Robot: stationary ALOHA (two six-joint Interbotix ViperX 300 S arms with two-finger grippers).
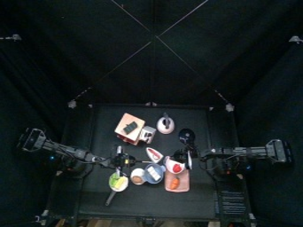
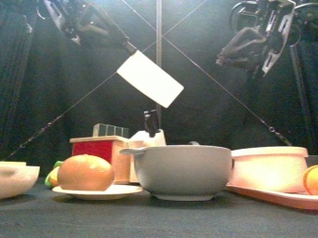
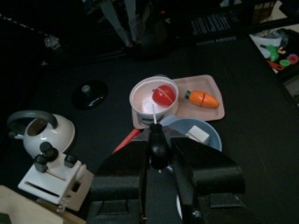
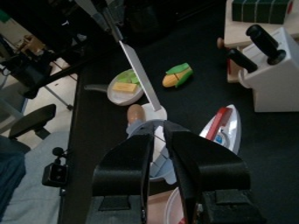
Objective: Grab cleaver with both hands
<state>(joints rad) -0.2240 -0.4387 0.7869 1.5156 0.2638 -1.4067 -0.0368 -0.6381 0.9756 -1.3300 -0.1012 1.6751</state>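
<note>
The cleaver (image 2: 149,77) is a flat white blade held tilted in the air above the dishes. In the top view the cleaver (image 1: 155,154) shows as a small pale patch between the two arms. My left gripper (image 3: 156,144) is shut on its dark handle end, and the cleaver (image 3: 149,101) blade reaches out over a round white dish. My right gripper (image 4: 162,131) is part open near the other end, where the cleaver (image 4: 131,66) shows edge-on as a long pale strip running away from the jaws.
Below the cleaver stand a white dish with red contents (image 3: 163,91), a pink board (image 3: 201,84) with a carrot (image 3: 201,99), a kettle (image 3: 35,129) and a knife block (image 4: 271,61). A grey bowl (image 2: 187,170), a brown egg-shaped food on a white plate and a pink bowl (image 2: 270,167) line the front edge.
</note>
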